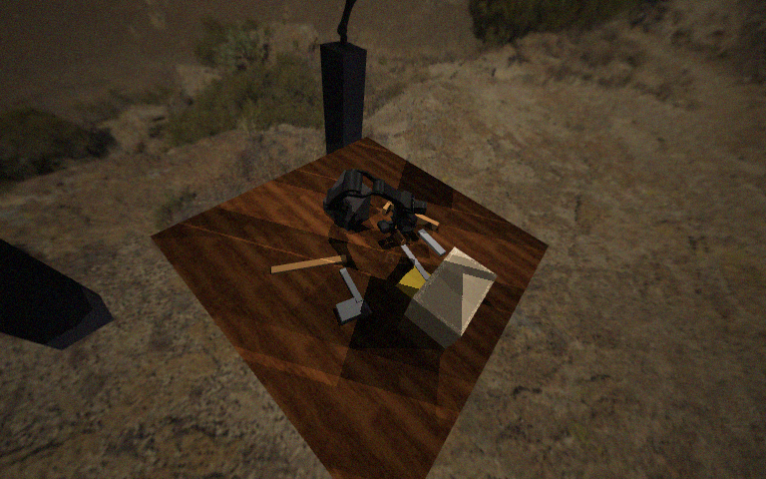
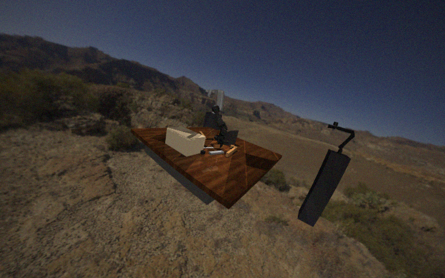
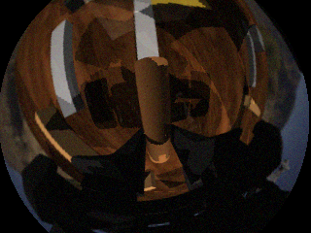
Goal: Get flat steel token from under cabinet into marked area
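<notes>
My gripper [image 1: 399,236] [image 3: 155,127] is shut on the brown handle [image 3: 155,99] of a tool. The tool's pale grey shaft [image 1: 414,260] [image 3: 146,34] runs from the handle over the yellow marked area [image 1: 410,279] [image 3: 187,2] to the front of the cabinet. The cabinet [image 1: 442,296] [image 2: 183,142] is a beige box. The tool's far end is hidden in the top view and out of the wrist view. I cannot see the token or the vent slots. In the exterior view the gripper is a small dark shape behind the cabinet's right side.
A grey bar [image 1: 432,242] [image 2: 216,152] [image 3: 62,68] lies beside the held tool, near a wooden piece [image 1: 427,221] [image 2: 231,150]. On the other side lie a grey shaft with a block [image 1: 349,309] and a wooden stick [image 1: 307,264]. A small dark block [image 2: 202,152] is near the cabinet's corner.
</notes>
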Motion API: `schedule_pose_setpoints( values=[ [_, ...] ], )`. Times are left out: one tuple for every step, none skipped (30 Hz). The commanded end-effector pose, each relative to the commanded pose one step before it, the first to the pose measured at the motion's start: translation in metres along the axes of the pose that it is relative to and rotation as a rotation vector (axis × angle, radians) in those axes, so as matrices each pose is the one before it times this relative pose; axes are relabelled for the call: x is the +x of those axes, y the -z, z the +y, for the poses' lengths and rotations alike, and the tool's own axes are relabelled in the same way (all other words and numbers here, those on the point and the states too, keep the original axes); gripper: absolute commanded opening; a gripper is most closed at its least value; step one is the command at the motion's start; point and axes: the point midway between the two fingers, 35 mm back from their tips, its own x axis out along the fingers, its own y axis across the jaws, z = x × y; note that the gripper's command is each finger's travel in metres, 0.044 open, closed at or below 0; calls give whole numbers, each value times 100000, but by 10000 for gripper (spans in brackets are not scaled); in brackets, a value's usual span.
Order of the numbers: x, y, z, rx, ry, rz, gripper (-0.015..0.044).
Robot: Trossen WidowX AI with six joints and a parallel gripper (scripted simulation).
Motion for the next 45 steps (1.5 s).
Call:
schedule_pose_setpoints(
  values=[
    [97, 875, -7, -460, 415, 481, 0],
    [-24, -162, 8, 93, -94, -100, 0],
    [-43, -235, 22, 141, -151, -185, 0],
    [-48, -181, 31, 193, -132, -191, 0],
    [-7, 0, 0, 215, 10, 11, 0],
    [-11, 0, 0, 330, 15, 17, 0],
    [-4, 0, 0, 473, 6, 7, 0],
    [-5, 0, 0, 588, 7, 9, 0],
    [-6, 0, 0, 695, 9, 11, 0],
    [-7, 0, 0, 751, 10, 11, 0],
    [-6, 0, 0, 764, 8, 9, 0],
    [-6, 0, 0, 765, 8, 9, 0],
    [-6, 0, 0, 765, 8, 9, 0],
    [-6, 0, 0, 765, 8, 9, 0],
    [-6, 0, 0, 765, 8, 9, 0],
    [-6, 0, 0, 765, 8, 9, 0],
    [-6, 0, 0, 765, 8, 9, 0],
    [-6, 0, 0, 765, 8, 9, 0],
    [-6, 0, 0, 765, 8, 8, 0],
    [-6, 0, 0, 765, 8, 8, 0],
    [-4, 0, 0, 775, 7, 7, 0],
    [-4, 0, 0, 776, 7, 7, 0],
    [-4, 0, 0, 776, 7, 7, 0],
    [-4, 0, 0, 776, 7, 7, 0],
    [-4, 0, 0, 776, 7, 6, 0],
    [-4, 0, -1, 773, 6, 6, 0],
    [-11, 0, -2, 728, 17, 15, 0],
    [-11, 0, -2, 726, 17, 15, 0],
    [-2, -12, -15, 41, 3, 2, 0],
    [-4, -24, -30, 100, 8, 5, 0],
    [-4, -36, -41, 90, 8, 4, 0],
    [-5, -49, -56, 129, 11, 5, 0],
    [-8, -59, -71, 196, 17, 8, 0],
    [-6, -68, -77, 150, 14, 6, 0],
    [-6, -79, -86, 146, 13, 6, 0],
    [-8, -88, -98, 197, 19, 7, 0],
    [-8, -87, -97, 222, 22, 8, 0],
    [-6, -90, -96, 153, 16, 5, 0],
    [-5, -90, -93, 133, 14, 4, 0],
    [-5, -95, -97, 132, 14, 4, 0],
    [-5, -94, -96, 124, 14, 3, 0],
    [-4, -94, -95, 114, 13, 3, 0],
    [-4, -95, -95, 106, 13, 2, 0],
    [-4, -97, -96, 116, 15, 2, 0],
    [-3, -95, -94, 89, 12, 1, 0]
  ],
)
